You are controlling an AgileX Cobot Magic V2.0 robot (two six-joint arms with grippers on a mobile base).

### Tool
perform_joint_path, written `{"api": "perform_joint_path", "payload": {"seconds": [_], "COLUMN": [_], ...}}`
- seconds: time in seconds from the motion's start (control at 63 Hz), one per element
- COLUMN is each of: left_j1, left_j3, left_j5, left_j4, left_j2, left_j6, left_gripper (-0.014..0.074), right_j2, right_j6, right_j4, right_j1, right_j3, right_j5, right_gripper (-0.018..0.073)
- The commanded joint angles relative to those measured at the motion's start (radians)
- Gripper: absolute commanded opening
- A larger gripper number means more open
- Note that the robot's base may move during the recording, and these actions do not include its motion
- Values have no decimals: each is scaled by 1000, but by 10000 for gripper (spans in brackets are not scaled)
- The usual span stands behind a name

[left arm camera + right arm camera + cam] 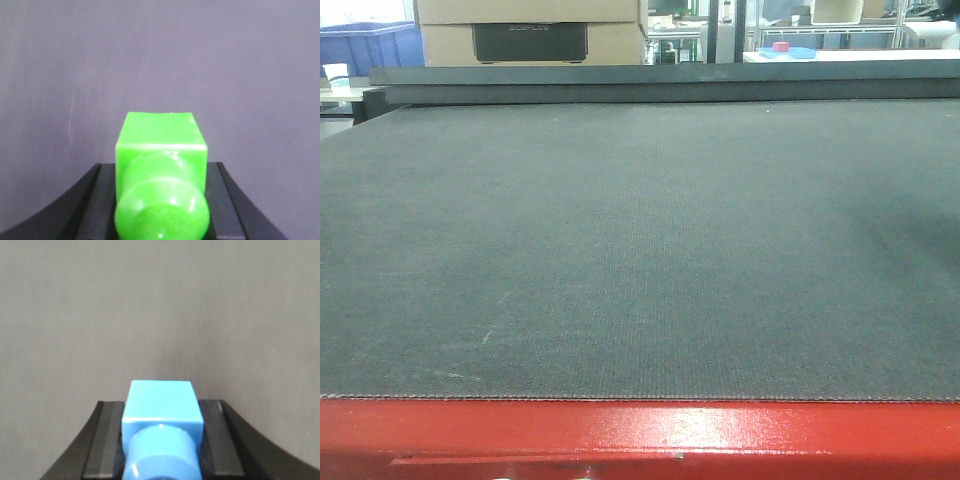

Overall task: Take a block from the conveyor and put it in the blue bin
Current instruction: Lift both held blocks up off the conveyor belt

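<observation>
Right pincer [160, 410] closed on the block [160, 397]; left pincer [160, 167] closed on a green block [161, 132]. Belt [640, 250] bare. Grab judged complete; next: carry to bin, not surely in view, then release.

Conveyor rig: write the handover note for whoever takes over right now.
Hands: right hand shut on the light-blue block; left hand shut on a green block.
Things: the conveyor shows no block and neither hand in the front view; a blue bin sits far left beyond the belt.
Done: block grabbed.
Left: carry the light-blue block to the blue bin and release it there.
</observation>
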Motion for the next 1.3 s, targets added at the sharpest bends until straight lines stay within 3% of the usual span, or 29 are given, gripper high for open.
{"api": "perform_joint_path", "payload": {"seconds": [0.0,0.191,0.334,0.476,0.556,0.826,1.128,1.286], "left_j1": [-40,-152,-206,-210,-210,-210,-210,-210], "left_j3": [48,154,217,255,255,255,255,255], "left_j5": [-115,-285,-334,-333,-325,-403,-257,-261], "left_j4": [-31,-31,-3,2,44,49,41,44], "left_j2": [-84,-224,-345,-484,-544,-638,-638,-638], "left_j6": [20,20,20,20,20,20,20,20], "left_gripper": [-111,-111,-111,-111,-111,-111,-111,-111], "right_j2": [-56,-173,-318,-493,-573,-663,-666,-683], "right_j6": [0,-5,-18,-75,-76,-76,-76,-76], "right_j4": [0,0,0,-8,-10,-10,-63,-63], "right_j1": [2,2,20,51,51,51,51,87], "right_j3": [34,134,221,282,297,297,299,299], "right_j5": [-112,-266,-320,-320,-326,-456,-366,-357], "right_gripper": [-162,-162,-162,-162,-162,-162,-162,-162]}}
